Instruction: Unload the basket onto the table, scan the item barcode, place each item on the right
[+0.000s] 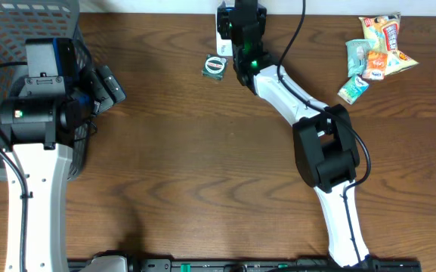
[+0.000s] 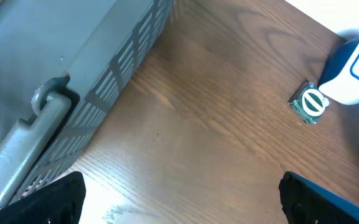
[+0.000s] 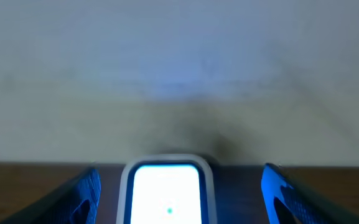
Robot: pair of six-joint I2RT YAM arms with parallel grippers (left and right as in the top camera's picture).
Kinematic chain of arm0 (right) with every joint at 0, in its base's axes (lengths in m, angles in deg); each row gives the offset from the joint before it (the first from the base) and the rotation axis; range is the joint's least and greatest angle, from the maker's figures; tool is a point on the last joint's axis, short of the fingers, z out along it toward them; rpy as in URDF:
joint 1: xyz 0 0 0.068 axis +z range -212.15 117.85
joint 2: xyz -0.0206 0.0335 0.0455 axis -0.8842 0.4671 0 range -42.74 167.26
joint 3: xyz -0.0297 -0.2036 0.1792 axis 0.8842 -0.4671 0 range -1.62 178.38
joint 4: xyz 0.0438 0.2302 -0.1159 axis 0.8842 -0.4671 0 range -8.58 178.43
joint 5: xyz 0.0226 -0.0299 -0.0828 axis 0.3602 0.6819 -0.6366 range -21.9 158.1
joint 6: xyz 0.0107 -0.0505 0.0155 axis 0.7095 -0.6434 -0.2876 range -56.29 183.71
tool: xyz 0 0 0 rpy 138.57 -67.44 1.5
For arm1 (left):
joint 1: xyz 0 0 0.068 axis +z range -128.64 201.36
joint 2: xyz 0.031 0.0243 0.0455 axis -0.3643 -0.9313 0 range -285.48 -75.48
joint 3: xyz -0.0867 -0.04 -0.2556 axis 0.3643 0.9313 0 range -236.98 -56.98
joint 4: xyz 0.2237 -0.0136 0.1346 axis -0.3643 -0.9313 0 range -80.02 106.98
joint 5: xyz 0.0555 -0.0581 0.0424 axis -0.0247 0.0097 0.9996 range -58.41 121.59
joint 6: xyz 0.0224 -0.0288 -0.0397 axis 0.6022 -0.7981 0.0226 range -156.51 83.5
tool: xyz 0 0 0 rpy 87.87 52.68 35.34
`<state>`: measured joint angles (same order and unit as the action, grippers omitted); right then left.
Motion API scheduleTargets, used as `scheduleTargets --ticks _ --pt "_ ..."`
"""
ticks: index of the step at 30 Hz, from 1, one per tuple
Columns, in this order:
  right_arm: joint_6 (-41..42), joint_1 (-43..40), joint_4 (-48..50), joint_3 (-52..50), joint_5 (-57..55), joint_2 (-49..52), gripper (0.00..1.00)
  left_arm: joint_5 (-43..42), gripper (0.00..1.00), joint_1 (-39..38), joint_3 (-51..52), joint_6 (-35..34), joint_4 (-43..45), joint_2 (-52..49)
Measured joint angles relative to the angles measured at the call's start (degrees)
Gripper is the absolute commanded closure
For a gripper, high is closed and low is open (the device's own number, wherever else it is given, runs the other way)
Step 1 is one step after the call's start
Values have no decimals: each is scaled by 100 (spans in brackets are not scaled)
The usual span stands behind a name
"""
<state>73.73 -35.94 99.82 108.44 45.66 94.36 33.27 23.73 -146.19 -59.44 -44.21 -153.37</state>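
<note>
The item, a small square packet with a green-and-white ring (image 1: 216, 66), lies flat on the wooden table just left of the right arm; the left wrist view shows this packet (image 2: 310, 102) too. A white and blue scanner (image 1: 223, 34) stands at the table's back edge. My right gripper (image 1: 242, 17) is at the scanner (image 3: 167, 186). In the right wrist view the blue fingers (image 3: 86, 193) stand either side of it with a gap on each side, so the right gripper (image 3: 179, 186) is open. My left gripper (image 2: 182, 199) is wide open over bare wood, holding nothing.
A grey plastic basket (image 1: 21, 23) fills the back left corner, right beside my left gripper (image 1: 108, 87); its wall (image 2: 92, 68) runs along the left of the left wrist view. A pile of snack packets (image 1: 372, 49) lies at the back right. A wall lies just beyond the scanner.
</note>
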Motion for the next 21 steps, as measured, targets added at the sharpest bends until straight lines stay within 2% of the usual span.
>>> scheduleTargets --ticks 2,4,10,14,16,19,21 --pt "22 61 -544 2 11 -52 21 0 2 0 0 0 2 0" --pt "170 186 -1287 2 92 -127 14 0 2 0 0 0 2 0" --pt "970 581 -2402 2 321 -210 15 0 2 0 0 0 7 0" --pt "1429 787 -2524 2 398 -210 27 0 2 0 0 0 2 0" --pt "1692 833 -2524 2 420 -208 29 0 2 0 0 0 4 0" --pt "2041 844 -2527 2 426 -151 25 0 2 0 0 0 2 0" --pt "2159 844 -2524 2 413 -92 27 0 2 0 0 0 2 0"
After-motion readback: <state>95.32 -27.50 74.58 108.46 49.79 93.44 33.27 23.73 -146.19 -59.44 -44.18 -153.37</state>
